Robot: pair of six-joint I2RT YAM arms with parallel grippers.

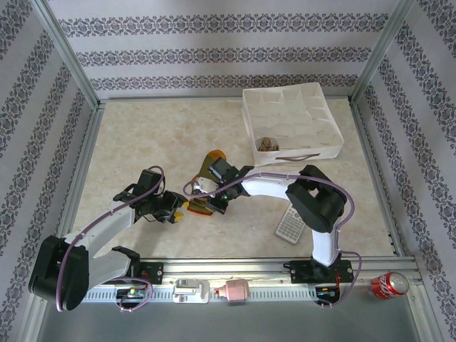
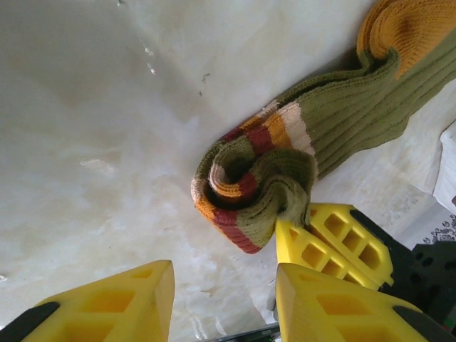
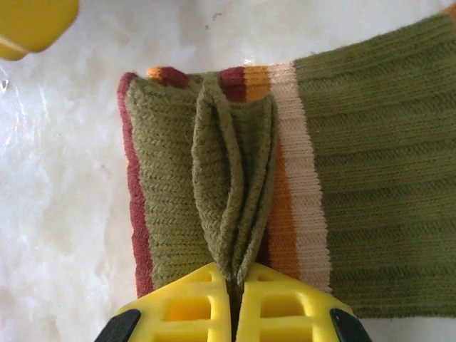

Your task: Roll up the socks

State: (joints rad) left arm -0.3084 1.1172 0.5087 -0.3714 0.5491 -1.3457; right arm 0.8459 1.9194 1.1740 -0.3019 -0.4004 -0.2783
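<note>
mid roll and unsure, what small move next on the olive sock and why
Probably rotate the right gripper a turn toward the toe: its fingers are shut on the curled cuff of the olive sock, only the striped band is rolled, and the ribbed leg lies flat beyond.

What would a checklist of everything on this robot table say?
Surface: beige marbled tabletop, no spills seen.
Job's things: olive green ribbed sock with orange toe, cuff end partly rolled; brown rolled bundle in a box compartment.
Clutter: white fabric divider box; grey calculator; red drink can.
Grippers: left gripper open beside the roll; right gripper shut on sock fold.
Cables: purple cables run along both arms.
Surroundings: patterned wallpaper walls.
</note>
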